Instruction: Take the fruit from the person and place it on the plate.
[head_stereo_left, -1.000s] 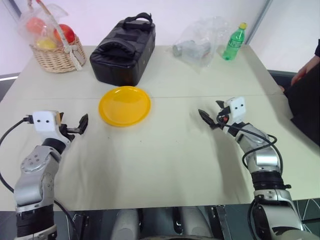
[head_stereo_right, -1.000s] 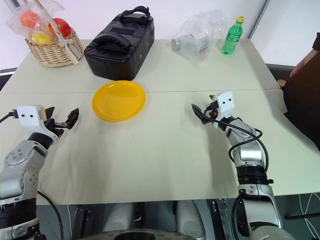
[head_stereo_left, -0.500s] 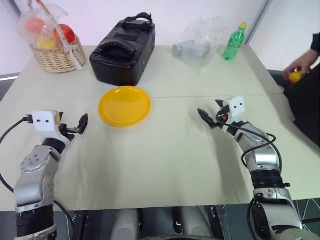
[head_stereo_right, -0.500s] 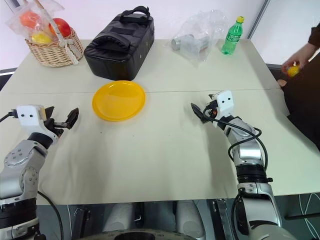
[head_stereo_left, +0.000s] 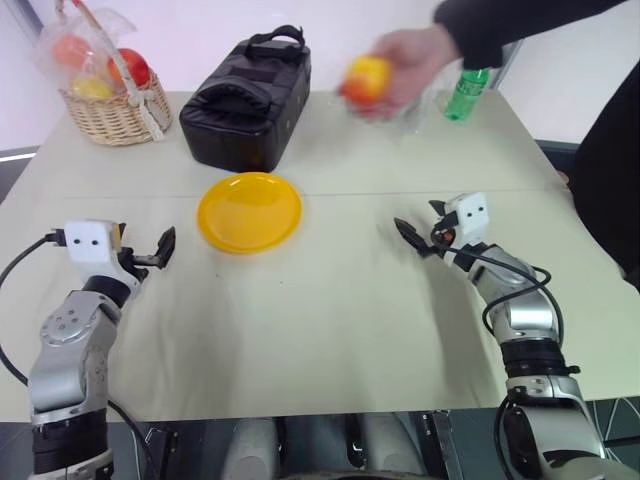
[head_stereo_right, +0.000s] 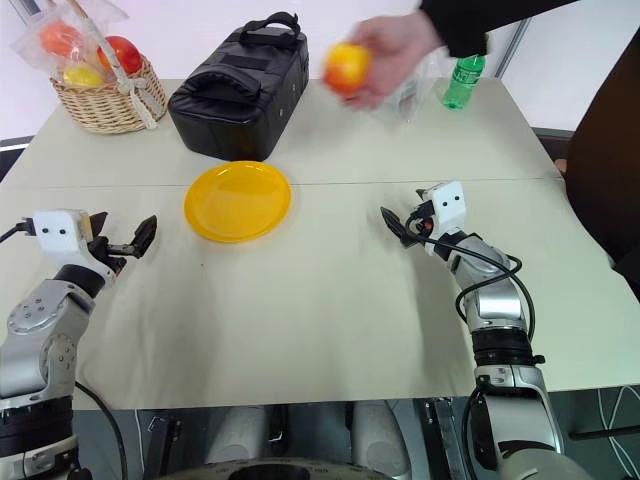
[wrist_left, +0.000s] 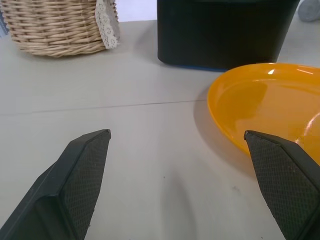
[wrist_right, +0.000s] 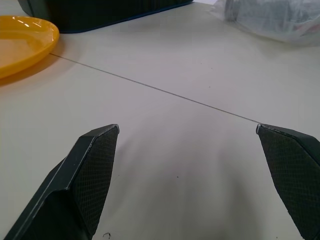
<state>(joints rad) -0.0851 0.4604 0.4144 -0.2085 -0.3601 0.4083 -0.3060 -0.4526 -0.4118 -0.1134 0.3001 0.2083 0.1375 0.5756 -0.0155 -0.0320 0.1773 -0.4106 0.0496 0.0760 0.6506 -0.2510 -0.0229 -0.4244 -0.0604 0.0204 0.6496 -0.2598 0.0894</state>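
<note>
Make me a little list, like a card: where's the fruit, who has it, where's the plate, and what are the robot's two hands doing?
fruit: yellow and red fruit, up in the air above the table
held by: the person's hand
plate: yellow plate, nothing on it
left gripper: open, low by the plate
right gripper: open, over bare table
handover: not yet done

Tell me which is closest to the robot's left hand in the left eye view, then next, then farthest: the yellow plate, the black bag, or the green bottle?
From the left hand:
1. Yellow plate, just beside it, toward the table's middle.
2. Black bag, behind the plate.
3. Green bottle, at the far right corner.
</note>
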